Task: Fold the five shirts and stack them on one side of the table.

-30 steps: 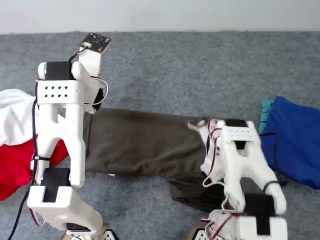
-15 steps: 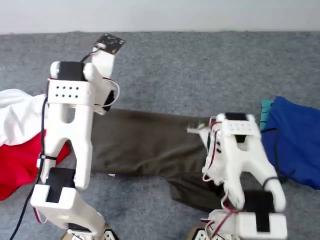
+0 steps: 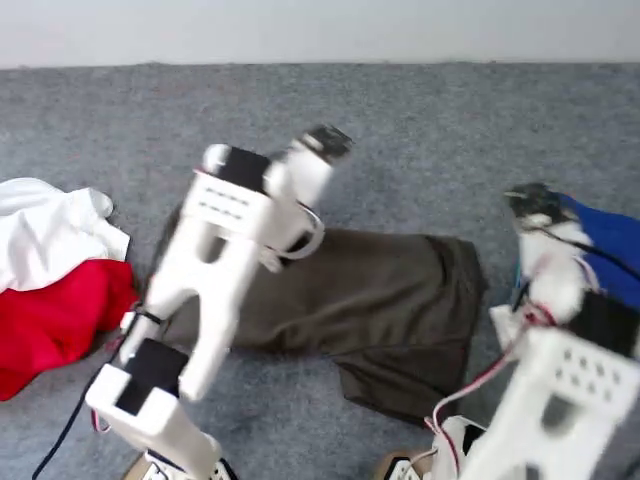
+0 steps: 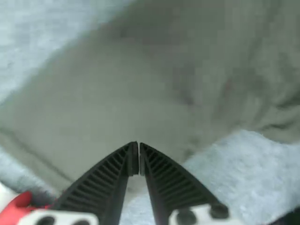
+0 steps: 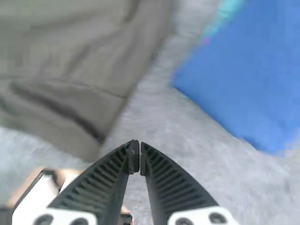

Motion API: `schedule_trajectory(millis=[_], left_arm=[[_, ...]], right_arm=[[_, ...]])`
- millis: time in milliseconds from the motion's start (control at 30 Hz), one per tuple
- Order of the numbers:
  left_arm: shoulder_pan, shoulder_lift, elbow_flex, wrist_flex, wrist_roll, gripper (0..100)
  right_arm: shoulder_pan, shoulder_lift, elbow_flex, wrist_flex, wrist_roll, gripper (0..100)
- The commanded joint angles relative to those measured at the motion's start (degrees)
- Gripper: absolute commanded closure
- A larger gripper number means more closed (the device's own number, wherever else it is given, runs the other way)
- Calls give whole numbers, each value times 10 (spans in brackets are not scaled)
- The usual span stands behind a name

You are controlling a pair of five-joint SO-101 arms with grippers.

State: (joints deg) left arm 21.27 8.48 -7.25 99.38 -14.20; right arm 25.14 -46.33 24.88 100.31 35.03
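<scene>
A grey table (image 3: 400,130) runs back to a white wall (image 3: 320,30). The olive shirt (image 3: 390,300) lies mid-table, with the left arm (image 3: 215,270) across its left part. The red shirt (image 3: 60,320) and white shirt (image 3: 50,235) are heaped at the left edge. The blue shirt (image 3: 615,250) lies at the right, behind the right arm (image 3: 565,340). The left gripper (image 4: 139,159), closed and empty, hangs over the olive cloth. The right gripper (image 5: 139,157), also closed and empty, hangs over bare table between the olive and blue shirts.

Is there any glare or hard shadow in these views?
High view: even, soft light, no glare on the olive shirt. Left wrist view: the left tool looks matte. Right wrist view: the blue shirt is evenly lit.
</scene>
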Motion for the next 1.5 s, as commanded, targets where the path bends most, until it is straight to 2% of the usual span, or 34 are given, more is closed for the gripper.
schedule_trajectory(millis=[0, 167, 333, 500, 633, 1000, 1133, 1333, 1467], left_arm=[[94, -22, 23, 10, -4, 971], [223, -21, 64, -17, -4, 873], [293, -20, 104, -65, -4, 797], [331, -17, 129, -107, -4, 763], [354, 41, 130, -120, -4, 761], [381, 200, 25, -119, -5, 764], [380, 251, 9, -120, -5, 799], [378, 271, -53, -105, -7, 988], [378, 271, -116, -62, -6, 986]], right_arm=[[78, -75, -25, 24, 29, 989], [153, -117, -17, 24, 51, 989], [185, -117, -11, 24, 51, 989], [183, -117, -11, 24, 48, 989], [183, -117, -11, 24, 47, 988], [185, -117, -11, 24, 47, 988], [185, -117, -11, 24, 47, 987], [185, -117, -11, 24, 47, 987], [185, -117, -11, 24, 47, 987]])
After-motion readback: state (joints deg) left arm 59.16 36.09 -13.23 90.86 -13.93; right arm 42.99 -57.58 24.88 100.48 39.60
